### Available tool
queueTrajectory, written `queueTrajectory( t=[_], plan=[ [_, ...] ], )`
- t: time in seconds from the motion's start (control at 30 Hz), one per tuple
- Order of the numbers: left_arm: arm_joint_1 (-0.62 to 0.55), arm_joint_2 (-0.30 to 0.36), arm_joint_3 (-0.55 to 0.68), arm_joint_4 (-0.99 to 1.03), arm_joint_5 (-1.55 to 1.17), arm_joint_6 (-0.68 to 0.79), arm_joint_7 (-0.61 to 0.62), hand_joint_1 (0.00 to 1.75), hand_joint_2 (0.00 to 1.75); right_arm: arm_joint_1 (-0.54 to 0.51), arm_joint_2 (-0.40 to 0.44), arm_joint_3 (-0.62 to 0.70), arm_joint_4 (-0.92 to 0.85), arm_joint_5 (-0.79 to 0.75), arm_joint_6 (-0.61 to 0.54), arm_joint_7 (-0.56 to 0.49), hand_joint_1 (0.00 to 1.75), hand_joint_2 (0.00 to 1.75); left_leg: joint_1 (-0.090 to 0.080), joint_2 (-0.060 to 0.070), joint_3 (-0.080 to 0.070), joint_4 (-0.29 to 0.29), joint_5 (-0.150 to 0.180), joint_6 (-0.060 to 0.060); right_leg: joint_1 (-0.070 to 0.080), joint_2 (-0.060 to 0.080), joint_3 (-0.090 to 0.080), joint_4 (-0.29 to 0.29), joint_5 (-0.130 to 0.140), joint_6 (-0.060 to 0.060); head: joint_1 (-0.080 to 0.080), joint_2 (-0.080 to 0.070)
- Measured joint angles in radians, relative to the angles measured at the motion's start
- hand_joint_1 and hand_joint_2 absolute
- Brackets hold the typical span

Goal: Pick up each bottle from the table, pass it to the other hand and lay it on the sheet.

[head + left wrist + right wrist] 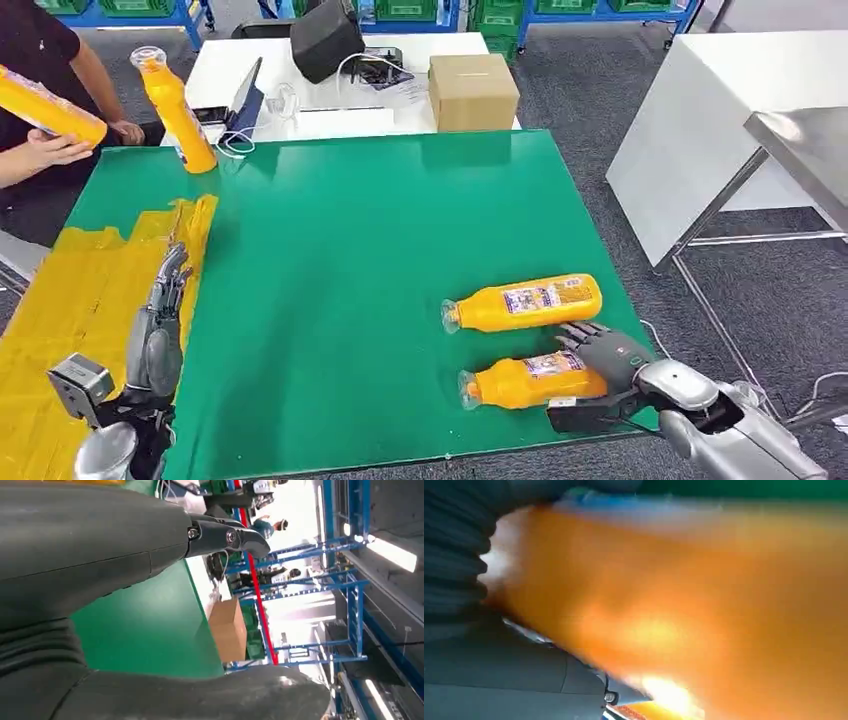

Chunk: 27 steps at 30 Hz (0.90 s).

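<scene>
A green worktop (380, 250) stands on grey carpet, with a white table (330, 90) behind it and blue racks with green crates along the back wall. From the head view, a yellow sheet (70, 300) covers the worktop's left side. The left hand (160, 320) lies over the sheet's right edge with its fingers stretched straight forward, holding nothing. Two orange bottles lie on their sides near the right front corner, caps pointing left: the far bottle (525, 302) free, the near bottle (530, 382) just in front of it. The right hand (600, 360) is open at the near bottle's base end, fingers over its top and the thumb along its front side. A third bottle (178, 110) stands upright at the back left corner. A person (40, 60) at the far left holds a fourth bottle (50, 108) tilted in a hand. A cardboard box (472, 90), a dark bag (325, 40) and a laptop (245, 100) sit on the white table.

In the left wrist view, the left hand (100, 545) has nothing between its dark fingers (225, 536) and thumb; beyond lie the green worktop (145, 630), the box (227, 630) and the blue racks (320, 580).

In the right wrist view, the near bottle (674, 605) is a blurred orange mass pressed against the right hand (499, 670).
</scene>
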Motion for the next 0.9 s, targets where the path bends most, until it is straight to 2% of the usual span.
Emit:
queueTrajectory(
  t=[0.2,0.23,0.27,0.43,0.57,0.63,0.9],
  plan=[
    [-0.019,0.001,-0.009,0.001,0.000,0.000,0.001,0.00,0.00,-0.031,0.026,0.007,0.050,0.000,0.000,-0.003,0.00,1.75,0.003,0.003,-0.004,0.000,0.001,0.003,0.002,0.002,0.002,-0.007,-0.002,0.001,0.001,0.000],
    [-0.020,0.002,-0.010,0.001,0.000,0.000,0.001,0.00,0.00,-0.036,0.028,0.007,0.055,0.000,0.000,-0.005,1.52,1.75,0.003,0.003,-0.003,0.000,0.002,0.004,0.002,0.002,0.002,-0.008,-0.001,0.001,0.001,0.000],
    [-0.021,0.003,-0.011,0.002,0.000,0.000,0.001,0.00,0.00,-0.037,0.029,0.009,0.060,-0.001,0.002,-0.006,1.75,1.75,0.003,0.003,-0.005,0.000,0.002,0.005,0.002,0.002,0.001,-0.009,-0.001,0.001,0.000,0.000],
    [-0.029,0.005,-0.012,0.007,0.002,-0.005,0.001,0.00,0.00,-0.035,0.031,0.006,0.071,-0.102,0.013,-0.035,1.75,1.75,0.003,0.003,-0.007,0.000,0.005,0.007,0.002,0.002,0.001,-0.012,0.003,0.003,0.001,0.000],
    [-0.025,0.013,-0.011,0.008,0.014,-0.013,-0.001,0.00,0.00,0.026,0.044,-0.049,0.035,-0.273,-0.016,-0.076,1.75,1.75,0.001,0.003,-0.006,0.000,0.003,0.006,0.002,0.003,0.003,-0.013,0.005,0.005,0.001,0.000],
    [-0.016,0.014,-0.011,0.009,0.015,-0.018,-0.002,0.00,0.00,0.066,0.049,-0.077,-0.003,-0.335,-0.028,-0.088,1.75,1.75,0.001,0.000,-0.005,0.000,0.002,0.006,0.002,0.002,0.002,-0.013,0.012,0.010,0.000,0.000],
    [0.005,0.017,-0.011,0.012,0.016,-0.020,-0.002,0.00,0.00,0.131,0.066,-0.128,-0.073,-0.372,-0.037,-0.104,1.75,1.75,0.002,-0.003,-0.007,0.000,0.000,0.004,0.002,-0.001,0.001,-0.011,0.008,0.008,0.000,0.000]
  ],
)
